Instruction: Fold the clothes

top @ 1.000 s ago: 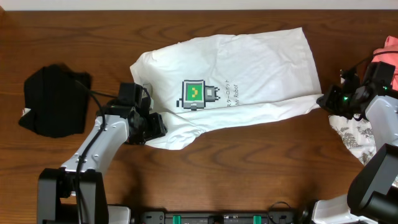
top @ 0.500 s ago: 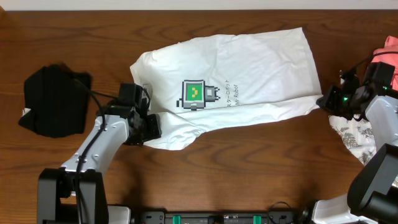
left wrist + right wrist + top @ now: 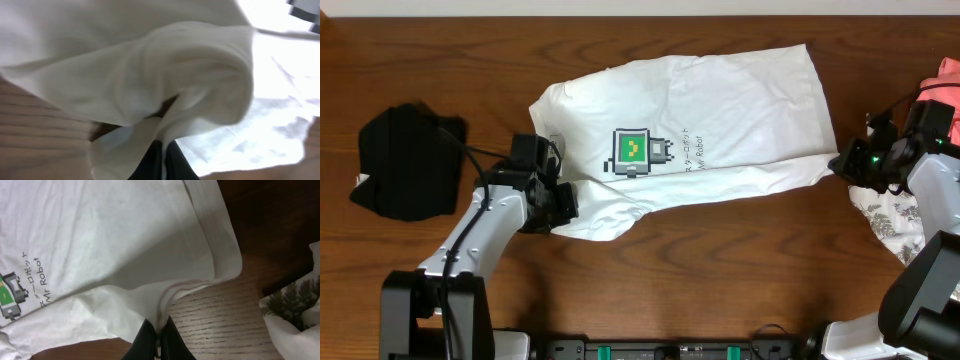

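Observation:
The white T-shirt (image 3: pixel 740 110) lies spread across the middle of the table, its green-and-black pixel-robot print (image 3: pixel 632 151) facing up. My left gripper (image 3: pixel 563 203) is at the shirt's lower left edge, shut on a bunched fold of white cloth (image 3: pixel 150 85), with the black fingertips (image 3: pixel 154 160) pressed together. At the shirt's right end, my right gripper (image 3: pixel 842 163) is shut on the hem (image 3: pixel 165 292); in the right wrist view the gripper (image 3: pixel 159 330) pinches the cloth just above the wood.
A black garment (image 3: pixel 405 165) lies bundled at the far left. At the right edge are a pink garment (image 3: pixel 945 85) and a leaf-patterned white cloth (image 3: pixel 885 215), close beside the right arm. The patterned cloth (image 3: pixel 295 305) also shows in the right wrist view.
The left gripper's jaws have closed onto the shirt's lower left edge. The right gripper and the shirt have stayed where they were.

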### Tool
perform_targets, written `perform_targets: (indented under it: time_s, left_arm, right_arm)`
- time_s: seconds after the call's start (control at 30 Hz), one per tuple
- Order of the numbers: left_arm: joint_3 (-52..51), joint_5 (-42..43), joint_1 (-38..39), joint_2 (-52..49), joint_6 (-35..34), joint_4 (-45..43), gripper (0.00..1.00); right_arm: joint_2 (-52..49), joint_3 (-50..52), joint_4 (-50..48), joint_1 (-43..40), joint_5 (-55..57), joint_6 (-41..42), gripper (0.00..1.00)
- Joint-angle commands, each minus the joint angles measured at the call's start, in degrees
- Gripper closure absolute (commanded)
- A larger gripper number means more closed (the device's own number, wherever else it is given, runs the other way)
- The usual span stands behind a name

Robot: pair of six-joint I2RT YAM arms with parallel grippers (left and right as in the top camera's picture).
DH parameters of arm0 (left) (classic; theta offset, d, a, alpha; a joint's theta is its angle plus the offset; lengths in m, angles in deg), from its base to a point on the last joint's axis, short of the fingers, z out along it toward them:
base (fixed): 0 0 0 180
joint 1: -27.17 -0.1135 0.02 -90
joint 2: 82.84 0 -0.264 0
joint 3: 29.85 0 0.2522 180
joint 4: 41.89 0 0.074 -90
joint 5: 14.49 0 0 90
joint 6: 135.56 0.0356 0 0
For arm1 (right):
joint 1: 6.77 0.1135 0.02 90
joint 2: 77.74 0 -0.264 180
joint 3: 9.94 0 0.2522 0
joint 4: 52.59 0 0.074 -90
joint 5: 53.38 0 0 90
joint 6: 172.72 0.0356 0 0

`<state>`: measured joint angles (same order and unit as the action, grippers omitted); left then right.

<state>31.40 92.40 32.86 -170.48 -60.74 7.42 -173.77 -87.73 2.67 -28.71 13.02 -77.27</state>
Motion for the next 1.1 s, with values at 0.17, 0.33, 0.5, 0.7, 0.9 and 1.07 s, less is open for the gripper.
perform_targets:
  time_s: [0.17,0.33,0.5,0.7,0.9,1.07]
  left_arm:
    - [3.3,5.1,0.0,10.4,0.2,0.0,0.94]
    - [3.3,-0.3,0.0,16.4,-0.2,-0.1,0.94]
    - [3.3,-3.7,0.0,17.7,-0.2,-1.4,0.94]
    - [3.3,-3.7,0.0,17.5,-0.2,-4.5,0.94]
    - [3.3,-4.2,0.0,17.5,-0.2,-5.2,0.94]
    - [3.3,-4.2,0.0,17.5,-0.2,-5.2,0.94]
  right_arm:
    - [0.9,-1.3,0.1,0.4,-0.2,0.5,0.98]
    - [0.9,-1.3,-0.1,0.4,-0.2,0.5,0.99]
    - [0.9,-1.3,-0.2,0.4,-0.2,0.5,0.98]
    - [0.9,-1.3,-0.2,0.4,-0.2,0.5,0.99]
    - [0.9,-1.3,-0.1,0.4,-0.2,0.5,0.99]
    - [0.9,-1.3,-0.4,0.4,-0.2,0.5,0.99]
